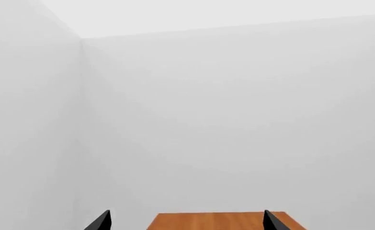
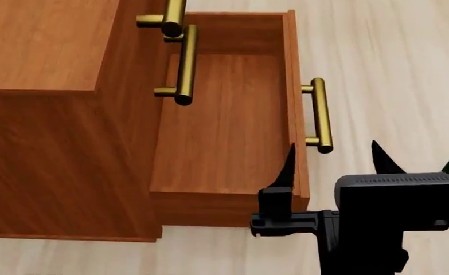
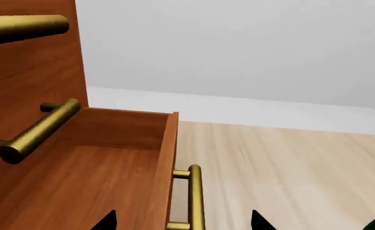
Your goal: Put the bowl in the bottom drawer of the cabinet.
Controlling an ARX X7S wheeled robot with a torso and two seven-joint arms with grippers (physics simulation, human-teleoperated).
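The cabinet [image 2: 48,114] is seen with the bottom drawer [image 2: 224,126] already pulled out and empty. The right pincer [image 2: 331,157] is held wide, empty, beside its brass handle [image 2: 318,114]. The left pincer [image 1: 186,220] is spread, empty. The bowl is not in view; placing remains.

Right gripper [image 2: 331,157] — jaws spread wide, empty — points forward.

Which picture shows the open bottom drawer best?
The head view: it looks down into the whole bottom drawer, pulled out and with nothing inside. The right wrist view shows only part of the inside and the handle. The left wrist view shows just walls and a wooden top.
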